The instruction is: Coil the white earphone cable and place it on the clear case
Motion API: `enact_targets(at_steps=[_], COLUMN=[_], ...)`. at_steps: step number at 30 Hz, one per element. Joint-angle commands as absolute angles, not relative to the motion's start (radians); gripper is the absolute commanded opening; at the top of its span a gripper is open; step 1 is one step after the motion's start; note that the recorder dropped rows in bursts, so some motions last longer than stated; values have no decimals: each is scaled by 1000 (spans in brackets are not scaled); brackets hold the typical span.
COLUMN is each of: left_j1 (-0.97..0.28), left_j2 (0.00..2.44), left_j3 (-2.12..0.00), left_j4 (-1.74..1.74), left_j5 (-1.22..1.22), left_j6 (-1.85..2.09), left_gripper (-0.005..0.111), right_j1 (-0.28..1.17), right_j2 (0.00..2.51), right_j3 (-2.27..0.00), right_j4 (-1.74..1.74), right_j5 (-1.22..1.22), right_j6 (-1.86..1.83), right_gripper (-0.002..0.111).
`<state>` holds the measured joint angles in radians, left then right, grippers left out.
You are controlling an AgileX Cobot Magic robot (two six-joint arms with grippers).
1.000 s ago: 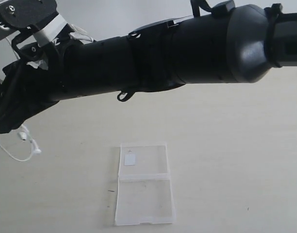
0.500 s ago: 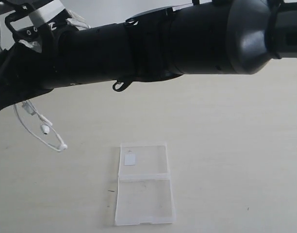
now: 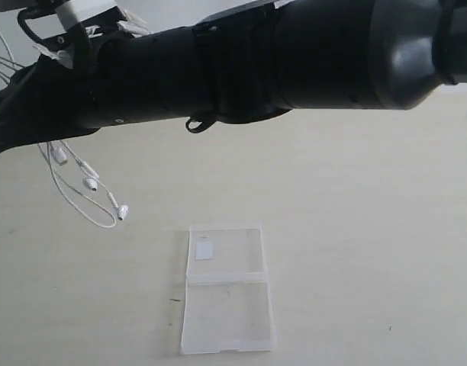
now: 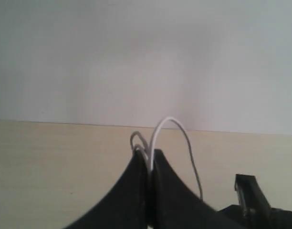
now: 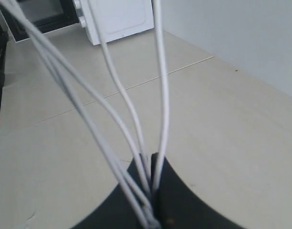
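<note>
The right gripper [image 5: 153,191] and the left gripper [image 4: 148,164] are clenched on the white earphone cable [image 5: 162,95].
Several strands are pinched between the right jaws, and one loop is nipped by the left. Slack and earbuds [image 3: 122,212] are seen hanging, seemingly clear of the table [image 3: 371,229], up and left of the clear case [image 3: 226,305], which is laid open and flat.

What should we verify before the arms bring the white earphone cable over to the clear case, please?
1. Left tool shut on white earphone cable: ok.
2. Right tool shut on several cable strands: ok.
3. Clear case lying open and flat: ok.
4. Cable neatly coiled: not ok, earbuds hang in loose loops.
5. Plug location: cannot tell.
</note>
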<state>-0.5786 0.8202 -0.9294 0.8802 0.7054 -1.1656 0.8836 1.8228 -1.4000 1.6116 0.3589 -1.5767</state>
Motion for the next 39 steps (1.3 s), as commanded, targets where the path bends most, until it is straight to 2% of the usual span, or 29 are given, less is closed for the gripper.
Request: enact_targets(at_steps=[1, 4, 9, 14, 23, 30, 35, 39], left_j1=[-578, -578, -578, -578, -578, -578, -578, -578], left_j2=[809, 818, 822, 834, 896, 964, 1042, 1100], left_j3=[-933, -933, -933, -929, -776, -658, -610, -581], left_j4=[847, 830, 745, 645, 644, 643, 645, 645], left_j5=[739, 784, 840, 834, 756, 532, 443, 345], left_j6=[-1087, -1045, -914, -721, -666, -672, -672, -668], left_gripper=[0, 0, 0, 0, 0, 0, 0, 0], right_j1=[878, 878, 878, 878, 872, 872, 872, 872], right_j2=[1774, 1734, 1670, 1620, 1555, 1539, 1539, 1539], right_j3=[-1402, -1402, -1402, -1402, -1402, -1402, -1402, -1402], right_j4=[1543, 1458, 1117, 866, 568, 315, 36, -61], right_j5=[320, 300, 212, 239, 244, 418, 581, 721], right_j6=[-1535, -1468, -1189, -1054, -859, -827, -592, -575], right_gripper=[0, 0, 0, 0, 0, 0, 0, 0])
